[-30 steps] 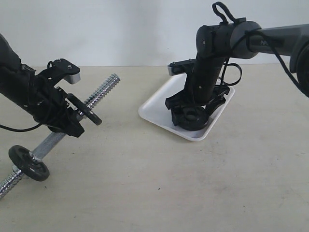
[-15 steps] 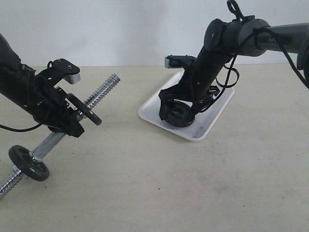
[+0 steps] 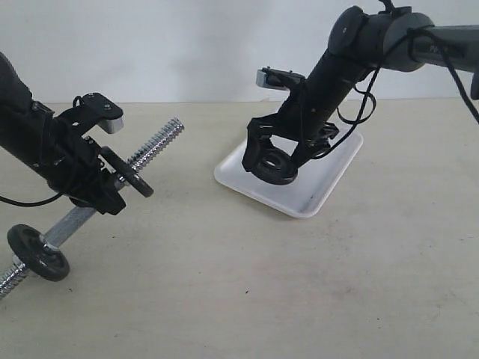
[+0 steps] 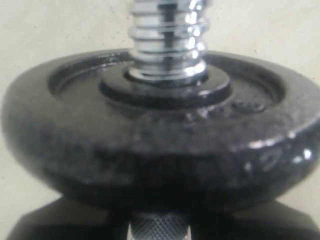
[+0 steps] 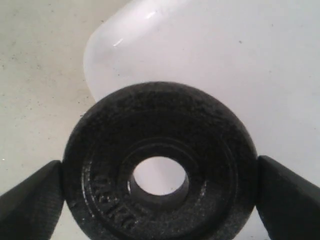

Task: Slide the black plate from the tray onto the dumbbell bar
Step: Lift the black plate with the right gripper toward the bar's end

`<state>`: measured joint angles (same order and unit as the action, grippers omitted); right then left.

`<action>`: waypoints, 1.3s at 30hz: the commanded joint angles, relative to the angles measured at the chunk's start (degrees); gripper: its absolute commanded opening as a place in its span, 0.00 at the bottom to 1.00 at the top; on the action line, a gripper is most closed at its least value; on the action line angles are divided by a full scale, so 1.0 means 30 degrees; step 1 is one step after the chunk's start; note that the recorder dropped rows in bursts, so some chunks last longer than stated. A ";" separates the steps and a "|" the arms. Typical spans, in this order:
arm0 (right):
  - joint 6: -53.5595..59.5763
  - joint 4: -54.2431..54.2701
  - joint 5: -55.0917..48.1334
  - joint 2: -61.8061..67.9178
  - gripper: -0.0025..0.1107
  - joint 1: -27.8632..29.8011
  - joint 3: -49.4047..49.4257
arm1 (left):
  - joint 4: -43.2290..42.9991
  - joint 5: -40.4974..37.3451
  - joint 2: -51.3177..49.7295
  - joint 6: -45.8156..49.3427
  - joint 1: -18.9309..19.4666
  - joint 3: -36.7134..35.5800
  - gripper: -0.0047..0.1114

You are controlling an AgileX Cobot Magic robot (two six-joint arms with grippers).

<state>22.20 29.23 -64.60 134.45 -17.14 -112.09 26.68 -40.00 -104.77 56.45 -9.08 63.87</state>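
Note:
The black plate (image 3: pixel 272 166) (image 5: pixel 160 165), a small round disc with a central hole, hangs above the near left part of the white tray (image 3: pixel 329 176) (image 5: pixel 240 55), with my right gripper (image 3: pixel 271 166) (image 5: pixel 160 200) shut on its rim from both sides. The dumbbell bar (image 3: pixel 153 143) (image 4: pixel 167 35) is tilted, its threaded end pointing up and right. My left gripper (image 3: pixel 90 187) is shut on its knurled middle (image 4: pixel 159 229), just below a black disc (image 3: pixel 127 172) (image 4: pixel 160 140) on the bar. Another black disc (image 3: pixel 37 253) sits near the bar's low end.
The bar's lower threaded end (image 3: pixel 9 280) rests at the left edge of the beige table (image 3: pixel 247 284). A white wall (image 3: pixel 187 45) stands behind the table. A cable (image 3: pixel 363 105) loops from the right arm above the tray.
My right gripper has lifted the black plate off the tray and carried it up and left, tilting it. The left arm and bar have shifted slightly left and down.

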 commanded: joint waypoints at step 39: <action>0.2881 1.2757 -0.1788 -0.0632 0.02 0.1365 -0.1106 | -0.0701 0.4088 0.1136 0.0351 -0.0104 0.0515 0.08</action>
<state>31.66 63.12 -69.23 134.23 -12.25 -114.60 22.31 -33.51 -104.77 56.58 -9.08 63.77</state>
